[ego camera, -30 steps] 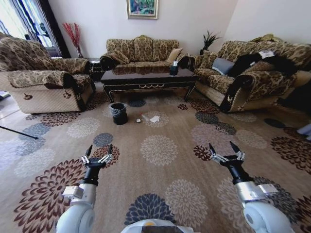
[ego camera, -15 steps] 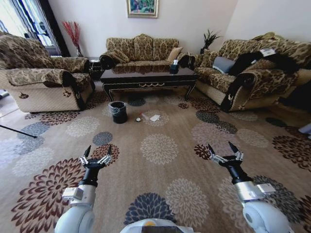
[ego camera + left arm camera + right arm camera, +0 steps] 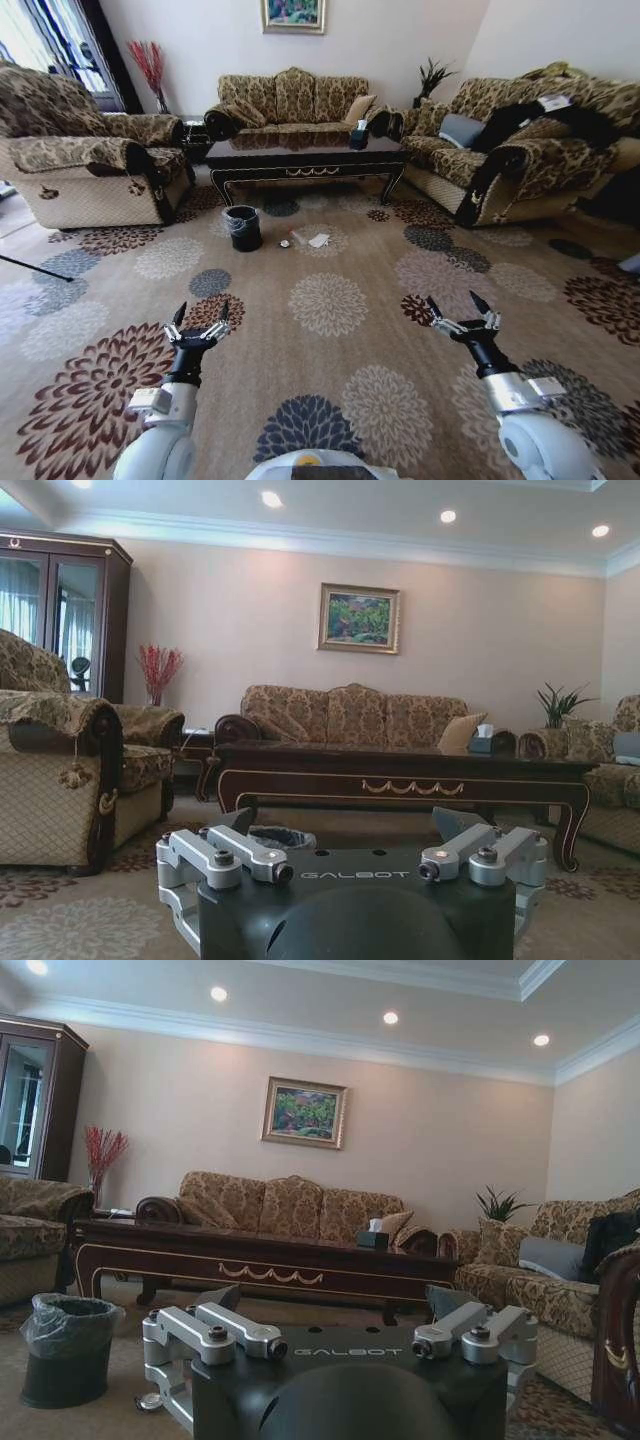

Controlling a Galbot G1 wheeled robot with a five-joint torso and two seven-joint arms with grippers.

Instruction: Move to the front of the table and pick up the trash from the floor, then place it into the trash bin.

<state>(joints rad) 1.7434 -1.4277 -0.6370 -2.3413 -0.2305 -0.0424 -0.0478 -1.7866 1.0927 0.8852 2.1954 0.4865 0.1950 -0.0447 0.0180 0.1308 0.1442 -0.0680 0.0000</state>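
Open carpet (image 3: 330, 300) separates both spread, empty end effectors from table (image 3: 305, 157).

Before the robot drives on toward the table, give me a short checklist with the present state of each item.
1. Left gripper open and empty: ok.
2. Right gripper open and empty: ok.
3. Trash in sight on the floor, in front of the table: ok.
4. Trash within reach of either gripper: not ok, it lies well ahead of both.
5. Bin upright beside the trash: ok.
6. Carpet between robot and trash free of obstacles: ok.
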